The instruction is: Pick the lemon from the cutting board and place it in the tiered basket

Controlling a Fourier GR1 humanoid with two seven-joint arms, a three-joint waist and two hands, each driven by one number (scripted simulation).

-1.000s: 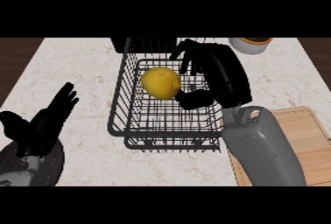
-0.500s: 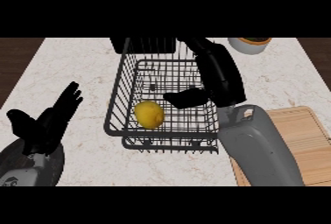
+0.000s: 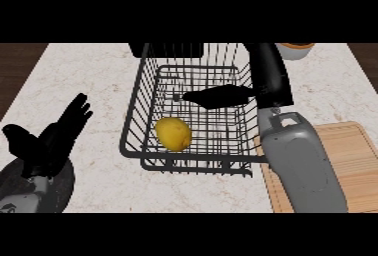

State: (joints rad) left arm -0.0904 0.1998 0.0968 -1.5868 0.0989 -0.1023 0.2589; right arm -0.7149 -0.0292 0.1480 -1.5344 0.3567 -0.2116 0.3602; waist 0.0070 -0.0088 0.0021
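Pale marbled stone table (image 3: 96,75) with dark wood floor showing at the far corners; smack in the middle sits the black wire tiered basket (image 3: 140,107), and the yellow oval lemon (image 3: 173,133) is lying on its mesh floor, down by the near-left corner; nothing's touching it. The right robot hand (image 3: 221,96) hangs over the basket's right side, fingers stretched out flat toward the left, holding nothing; its grey forearm runs back across the light wooden cutting board (image 3: 354,165) on the right. The left robot hand (image 3: 55,137) just sits at the lower left, fingers up and spread, also holding nothing; a white cup with an orange rim (image 3: 297,50) peeks in at the far right.
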